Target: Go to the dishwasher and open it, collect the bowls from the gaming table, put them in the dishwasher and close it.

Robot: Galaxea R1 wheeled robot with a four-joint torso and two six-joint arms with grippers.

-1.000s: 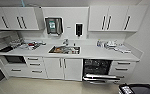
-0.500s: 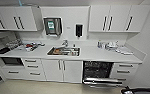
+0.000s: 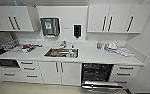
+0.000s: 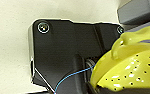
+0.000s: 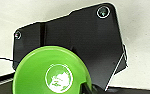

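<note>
The dishwasher [image 3: 97,72] stands open under the white counter at the lower right of the head view. Its steel door [image 3: 101,86] is folded down and the dark racks show inside. A yellow-green bowl [image 4: 131,67] with small dark holes and a tab on its rim hangs close above the pale floor, with my left gripper [image 4: 94,88] shut on its edge. My right gripper [image 5: 88,88] is shut on a green bowl [image 5: 51,72] with a white round emblem inside. The gaming table is out of view.
A steel sink [image 3: 62,52] sits mid-counter, left of the dishwasher. White cabinet doors [image 3: 59,72] and drawers [image 3: 29,71] flank it. Dishes lie on the counter at left [image 3: 27,47] and items at right [image 3: 113,47]. A wall [image 3: 148,60] closes the right side.
The kitchen front sits slightly lower and larger in the head view, so the camera has come a little closer. Nothing in the scene itself has moved.
</note>
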